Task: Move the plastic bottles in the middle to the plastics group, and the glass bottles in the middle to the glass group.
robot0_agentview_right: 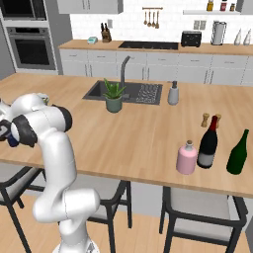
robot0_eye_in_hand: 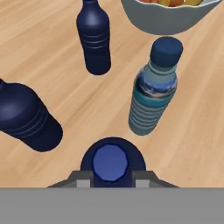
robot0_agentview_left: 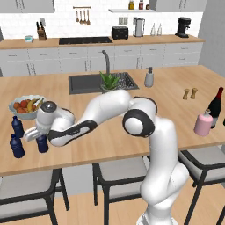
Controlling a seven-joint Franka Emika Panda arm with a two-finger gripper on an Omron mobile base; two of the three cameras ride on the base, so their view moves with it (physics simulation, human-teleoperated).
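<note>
Navy bottle (robot0_eye_in_hand: 113,162) between apparently open gripper (robot0_eye_in_hand: 113,178)

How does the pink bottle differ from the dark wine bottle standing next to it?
The pink bottle is squat and pale, while the wine bottle is nearly black. The wine bottle stands clearly taller, and its slim neck is red, whereas the pink bottle has a short neck with a light stopper. Both stand upright, side by side on the wooden counter.
</note>
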